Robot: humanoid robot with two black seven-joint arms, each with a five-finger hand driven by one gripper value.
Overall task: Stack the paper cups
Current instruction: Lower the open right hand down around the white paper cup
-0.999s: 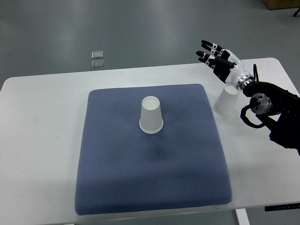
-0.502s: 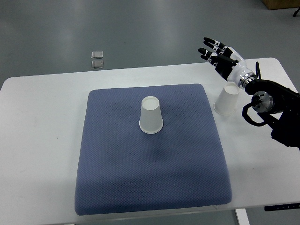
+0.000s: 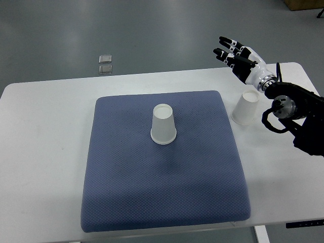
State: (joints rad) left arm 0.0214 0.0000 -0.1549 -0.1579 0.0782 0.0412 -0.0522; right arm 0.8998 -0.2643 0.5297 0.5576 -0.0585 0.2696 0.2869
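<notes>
Nearest to me the blue mat [image 3: 167, 202] covers only the middle of the white table [image 3: 40, 152], and toward its far half stands a paper cup [image 3: 163, 124], upside down with its base up. That one sits well to the left of the fingers and nearer to me than they are.

Further right, just off the mat's edge on the bare table, a second paper cup [image 3: 245, 108] stands inverted too. It is right below the robot's wrist, on the near side of the hand, not between the fingers; nothing touches it.

The right hand [image 3: 240, 59] comes in from the right and hovers past the table's far edge, fingers [image 3: 226, 52] stretched out straight and spread, pointing away to the left, holding nothing. The left arm I cannot see at all.

As I read it, the stacking has not begun: both cups stand apart and the job is at the reach-for-a-cup step. The next move calls for the hand to drop and draw back toward the cup beside the mat, curl round its wall, lift it clear, and carry it left over the mat to seat it down on the other.

Beyond the table, two small grey squares [image 3: 106, 64] lie on the floor, far left of the fingers.
</notes>
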